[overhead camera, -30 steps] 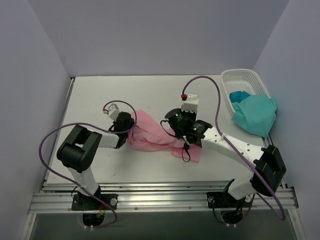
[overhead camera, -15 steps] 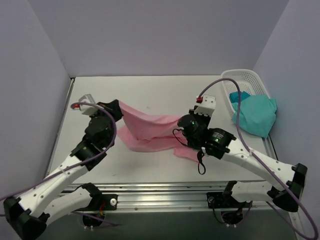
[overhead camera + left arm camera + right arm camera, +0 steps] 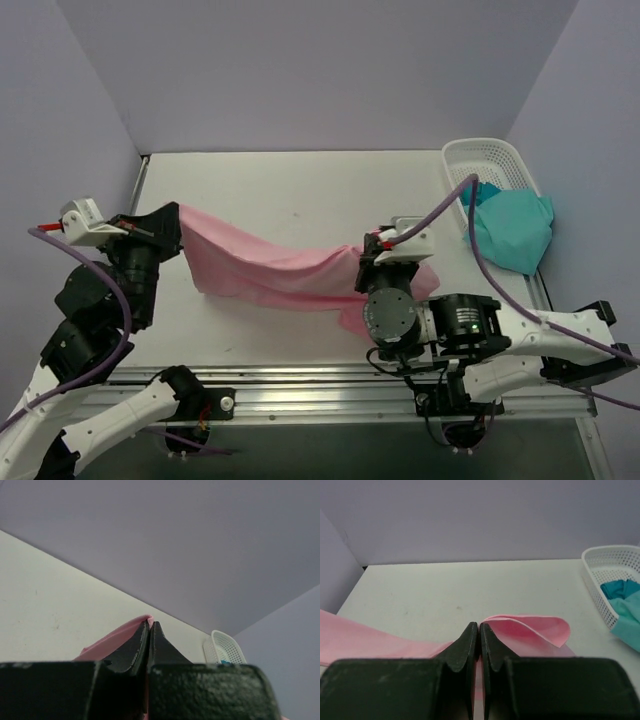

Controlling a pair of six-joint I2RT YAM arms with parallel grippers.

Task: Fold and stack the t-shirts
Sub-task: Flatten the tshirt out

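Basket at right holds teal-green t-shirt spilling over its rim.

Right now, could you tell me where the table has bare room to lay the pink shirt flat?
The widest bare table lies between the back wall and the pink shirt, stretched between the left hand and right hand. A narrower strip runs in front of it. The right edge is crowded: the basket, the teal shirt spilling out.
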